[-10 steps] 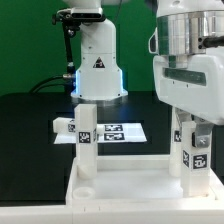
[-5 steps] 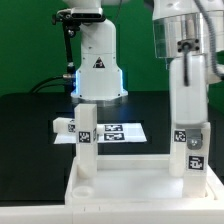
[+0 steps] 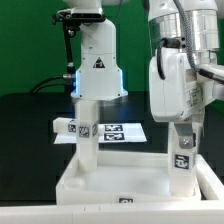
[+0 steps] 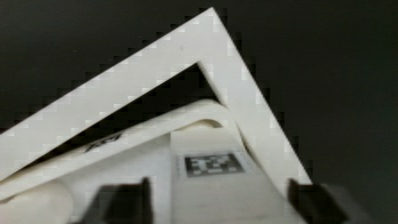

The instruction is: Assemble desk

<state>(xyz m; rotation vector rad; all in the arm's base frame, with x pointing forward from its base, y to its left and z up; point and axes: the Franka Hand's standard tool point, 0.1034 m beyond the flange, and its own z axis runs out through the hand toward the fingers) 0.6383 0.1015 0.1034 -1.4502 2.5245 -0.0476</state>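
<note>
End effector (image 3: 184, 130) above leg (image 3: 182, 153); black table (image 3: 30, 125) — tabletop (image 3: 110, 177).

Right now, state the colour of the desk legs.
White, with black-and-white square tags; the upright leg shows it best in the exterior view.

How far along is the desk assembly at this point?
Three legs stand upright on the tabletop: one on the exterior view's left, two on its right. The gripper is at one of the right legs. The fourth leg lies loose behind.
</note>
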